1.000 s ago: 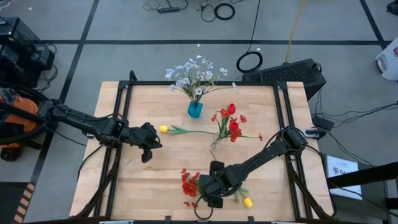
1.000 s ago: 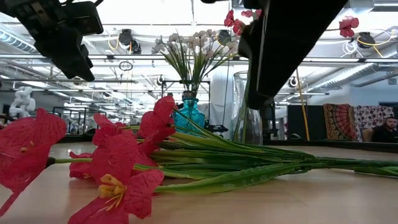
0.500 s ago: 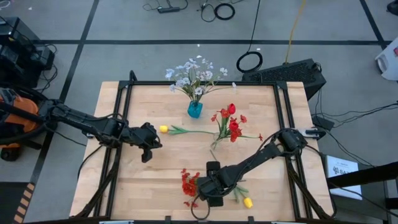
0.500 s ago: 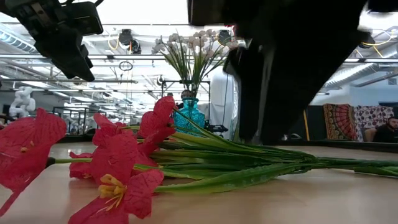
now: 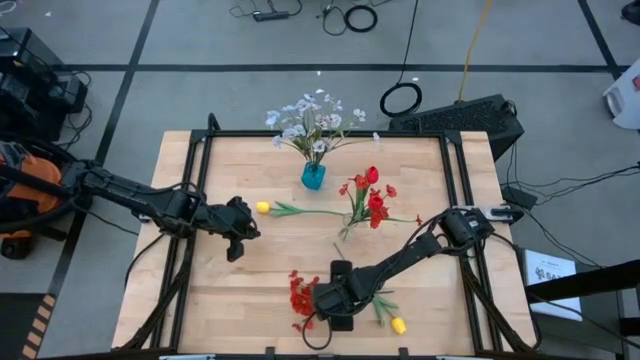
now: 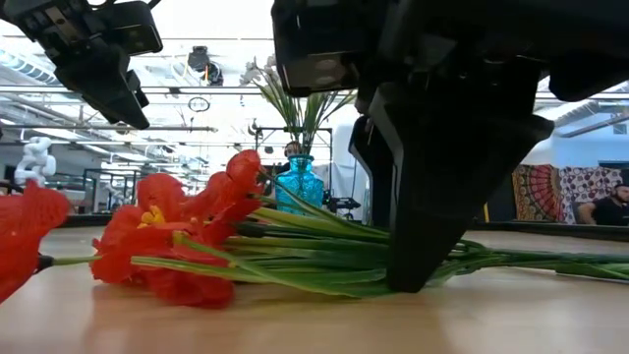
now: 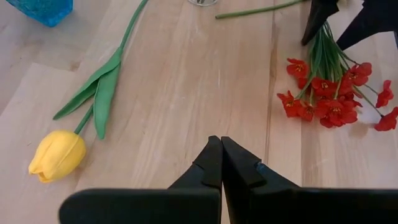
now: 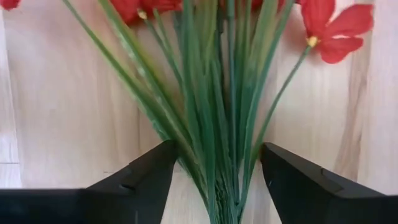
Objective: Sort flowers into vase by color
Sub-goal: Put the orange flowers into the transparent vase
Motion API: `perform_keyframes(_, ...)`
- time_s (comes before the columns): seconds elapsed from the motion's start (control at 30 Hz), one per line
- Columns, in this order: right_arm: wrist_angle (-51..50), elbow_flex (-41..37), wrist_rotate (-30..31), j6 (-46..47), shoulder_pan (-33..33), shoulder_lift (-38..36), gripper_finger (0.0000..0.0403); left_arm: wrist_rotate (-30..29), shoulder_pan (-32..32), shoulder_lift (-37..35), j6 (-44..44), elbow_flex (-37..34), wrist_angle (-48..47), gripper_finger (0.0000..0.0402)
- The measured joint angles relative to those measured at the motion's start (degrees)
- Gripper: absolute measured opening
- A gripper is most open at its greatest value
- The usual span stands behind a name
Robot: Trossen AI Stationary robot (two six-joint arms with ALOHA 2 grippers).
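Observation:
A bunch of red small blooms [image 5: 302, 297] lies flat on the table near its near edge, green stems [image 8: 214, 124] pointing toward the right. My right gripper [image 5: 322, 300] is down at the tabletop with its open fingers on either side of those stems [image 6: 324, 265]. My left gripper [image 7: 221, 146] is shut and hovers left of centre [image 5: 240, 230], beside a yellow tulip [image 7: 57, 155] that lies on its side. A second yellow tulip [image 5: 398, 325] lies near the near edge. My right gripper [image 8: 214, 162] comes from above, slanting toward the blooms, and straddles the stem bundle across its length. The outermost green blades [image 8: 180, 152] lie against the inner sides of the open fingers [image 8: 146, 174]. The bunch lies on the table, its stems fanning out beyond the fingers.
A small blue vase [image 5: 313, 177] with pale white sprays stands near the far edge. A clear vase with red tulips [image 5: 372, 197] stands at centre right. Bare wood lies between the two arms; a black frame rims the table [image 5: 200, 160].
My right gripper has come down to the tabletop over the red bunch's stems. The bunch has shifted and turned on the table, its blooms rolling into a new pose in the low view.

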Motion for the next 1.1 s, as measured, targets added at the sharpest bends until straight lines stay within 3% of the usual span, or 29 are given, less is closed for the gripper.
perform_keyframes(0.17, 0.5, -0.1, 0.1, 0.0, 0.0, 0.2, 0.0165, 0.0, 0.0, 0.0, 0.0, 0.0, 0.0, 0.0002)
perform_keyframes(0.4, 1.5, -0.2, 2.1, 6.7, 0.0, 0.2, 0.0025, 0.0, 0.0, 0.0, 0.0, 0.0, -0.1, 0.0002)
perform_keyframes(0.5, 1.9, -0.3, 5.1, 11.6, 0.1, -0.4, 0.0012, 0.0, 0.0, 0.0, 0.0, 0.0, -0.2, 0.0002)
perform_keyframes(0.9, -4.1, -0.5, 35.4, 20.9, 1.4, -11.7, 0.0003, -0.4, 0.0, 0.0, 0.1, 0.0, -0.1, 0.0002)
perform_keyframes(1.1, -4.9, -0.3, 56.6, 24.5, 3.4, -18.0, 0.0002, -1.3, 0.0, 0.0, 0.1, 0.0, -0.1, 0.0002)
